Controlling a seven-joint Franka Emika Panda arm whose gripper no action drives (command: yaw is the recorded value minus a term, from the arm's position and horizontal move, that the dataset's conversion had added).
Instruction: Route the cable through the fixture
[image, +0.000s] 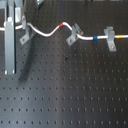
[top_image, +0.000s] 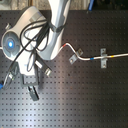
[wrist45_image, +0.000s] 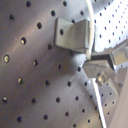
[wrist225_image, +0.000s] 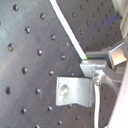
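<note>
A white cable (image: 47, 31) with red, blue and yellow marks runs across the black perforated board. It passes a middle grey fixture (image: 75, 33) and a right fixture (image: 110, 39). A third fixture (image: 25, 36) stands at the first exterior view's left, beside my tall grey fingers (image: 10, 47). In the second wrist view my gripper (wrist225_image: 97, 67) looks shut on the cable (wrist225_image: 67, 30) at a green mark, just beside the grey fixture (wrist225_image: 75, 90). The first wrist view shows the same fixture (wrist45_image: 75, 34) close to my gripper (wrist45_image: 97, 67). My arm hides the cable's left part in the second exterior view.
The black perforated board (image: 70, 95) fills all views. In the second exterior view my arm and its black hoses (top_image: 30, 40) cover the left half, with two fixtures (top_image: 73, 58) (top_image: 103, 57) to the right of it.
</note>
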